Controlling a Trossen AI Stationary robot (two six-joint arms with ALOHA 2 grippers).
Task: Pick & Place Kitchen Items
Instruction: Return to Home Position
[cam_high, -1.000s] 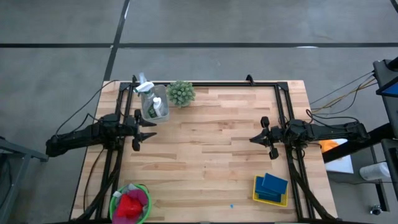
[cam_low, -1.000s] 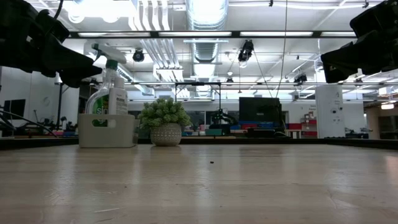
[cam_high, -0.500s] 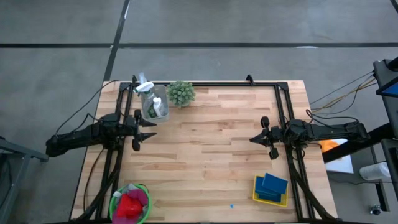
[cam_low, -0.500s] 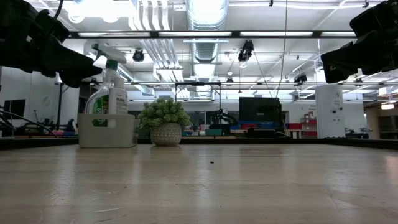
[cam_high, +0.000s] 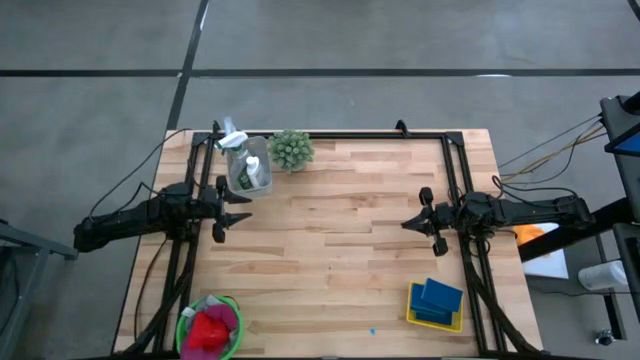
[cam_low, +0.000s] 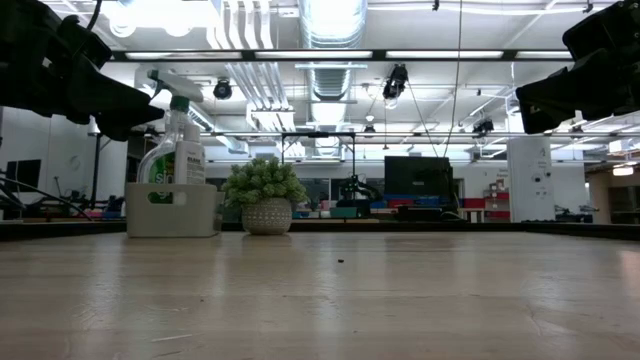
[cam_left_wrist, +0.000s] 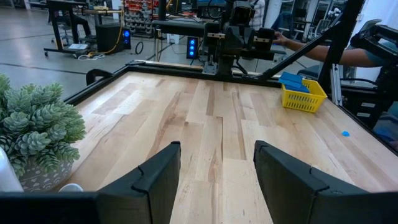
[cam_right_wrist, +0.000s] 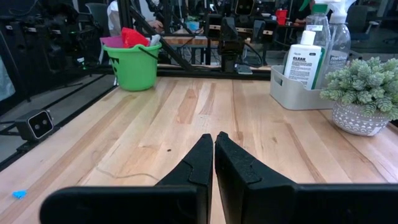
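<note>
Left pincer gapes empty on the left; right pincer pressed closed, empty. Blue sponges sit in the yellow bin, near right. Light and squashy, I'd say, so pinch across the short edges.

Bright, even overhead light in the high view; the pale wood surface shows no hot spots, and shadows under the arms are faint and soft. The low view looks straight into ceiling strip lights, which burn out to white. Against them the left arm and right arm go to black silhouette, while the surface picks up a dull sheen. In the wrist views, the left hand and right hand stay dark, with grey highlights along the finger edges.
</note>
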